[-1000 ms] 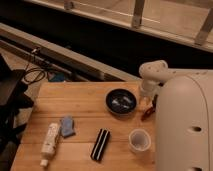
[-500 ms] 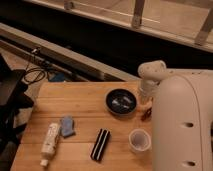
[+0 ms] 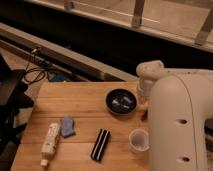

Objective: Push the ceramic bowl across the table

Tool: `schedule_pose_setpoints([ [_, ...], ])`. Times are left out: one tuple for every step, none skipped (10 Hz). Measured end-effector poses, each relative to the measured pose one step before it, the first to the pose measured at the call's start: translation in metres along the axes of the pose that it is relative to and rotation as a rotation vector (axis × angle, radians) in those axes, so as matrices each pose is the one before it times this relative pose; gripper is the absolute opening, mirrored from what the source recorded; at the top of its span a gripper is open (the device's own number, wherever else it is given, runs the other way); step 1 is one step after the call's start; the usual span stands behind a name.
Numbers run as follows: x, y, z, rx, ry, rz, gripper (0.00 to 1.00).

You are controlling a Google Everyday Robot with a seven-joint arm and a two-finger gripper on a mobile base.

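One bowl (image 3: 121,101) upright on table (image 3: 75,100), toward far right; one clear cup (image 3: 139,140) nearer camera, apart from bowl; one black bar (image 3: 100,145); one blue cloth (image 3: 67,126); one white tube (image 3: 50,142); white arm (image 3: 180,125) over table's right side, bent downward; end effector (image 3: 144,102) just beside bowl's right rim, mostly hidden; open or closed, cannot tell

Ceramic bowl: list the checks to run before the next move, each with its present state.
1. Ceramic bowl upright on the table: ok.
2. Gripper at the bowl's picture-right rim, under the white arm: ok.
3. Gripper touching the bowl: cannot tell.
4. Bare wood picture-left of the bowl for the push: ok.
5. Plastic cup apart from the bowl, nearer the camera: ok.
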Motion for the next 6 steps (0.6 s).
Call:
schedule_pose_setpoints([
  [-0.00173,-0.00043,0.00111,0.00128,0.00064,0.00012,0.09],
  [0.00022,0.00151,0.00030,0.00154,0.00166,-0.00283,0.09],
  [-0.00019,-0.00409,0.00082,0.01535,0.00889,0.01513,0.09],
  [-0.00031,-0.00642,0.00319,-0.00607,0.01575,0.02215,0.09],
  [-0.00045,-0.01160,0.00600,-0.01743,0.02193,0.02141,0.09],
  [-0.00086,-0.01107,0.00453,-0.01429,0.01387,0.01500,0.09],
])
